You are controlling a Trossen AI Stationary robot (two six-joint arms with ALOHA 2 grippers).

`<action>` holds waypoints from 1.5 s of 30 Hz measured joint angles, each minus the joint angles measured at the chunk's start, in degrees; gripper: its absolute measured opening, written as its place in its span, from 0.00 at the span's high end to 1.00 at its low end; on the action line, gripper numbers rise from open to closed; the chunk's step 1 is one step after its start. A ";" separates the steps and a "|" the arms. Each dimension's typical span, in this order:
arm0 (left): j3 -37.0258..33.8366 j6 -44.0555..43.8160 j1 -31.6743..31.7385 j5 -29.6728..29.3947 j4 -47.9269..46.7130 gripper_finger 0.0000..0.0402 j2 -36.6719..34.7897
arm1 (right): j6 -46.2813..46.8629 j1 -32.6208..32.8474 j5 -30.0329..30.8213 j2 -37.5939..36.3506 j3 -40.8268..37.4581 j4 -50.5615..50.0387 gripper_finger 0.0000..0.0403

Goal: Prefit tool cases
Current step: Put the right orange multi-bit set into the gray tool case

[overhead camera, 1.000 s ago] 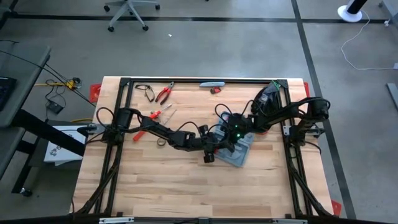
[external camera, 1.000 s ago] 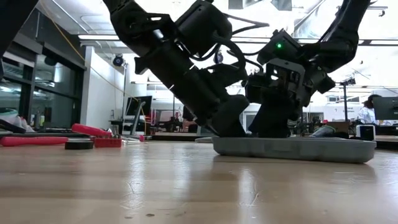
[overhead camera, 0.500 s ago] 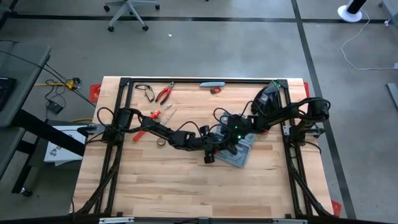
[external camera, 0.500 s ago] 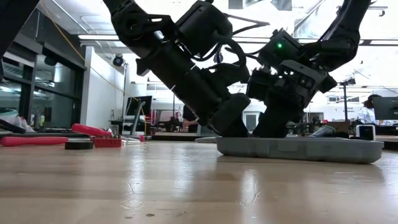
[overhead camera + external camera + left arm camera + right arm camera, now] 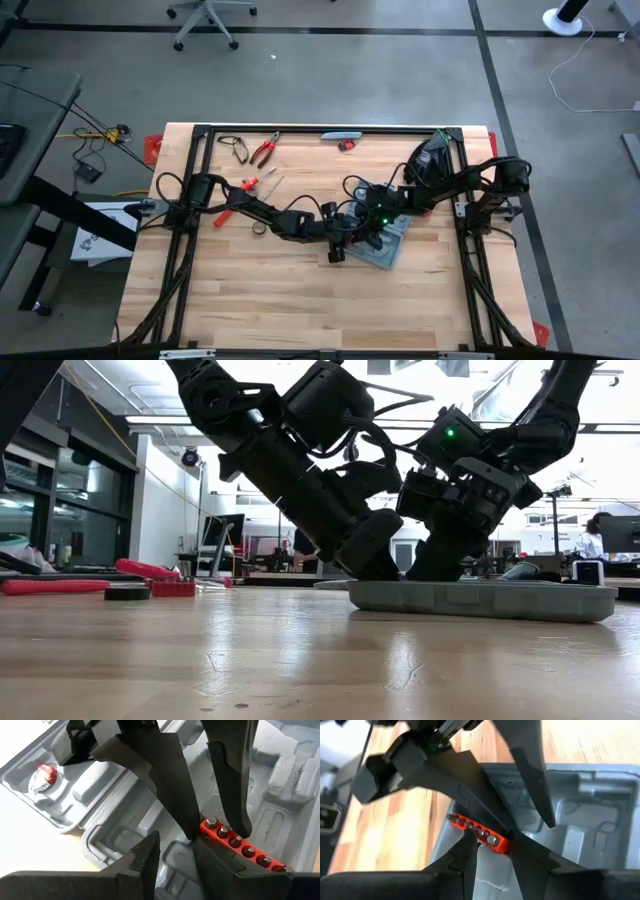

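Tool case [image 5: 387, 243] lay open, right of table centre, long axis diagonal. No legible writing; red-and-white sticker [image 5: 41, 776] unreadable. Left gripper [image 5: 175, 842] and right gripper [image 5: 492, 842] narrowly parted, both over red bit holder [image 5: 239, 843]; grasp unclear.
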 joint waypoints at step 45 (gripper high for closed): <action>-31.19 0.34 2.48 10.22 22.78 0.71 -30.81 | 27.03 32.66 62.32 -25.90 -19.54 20.33 0.73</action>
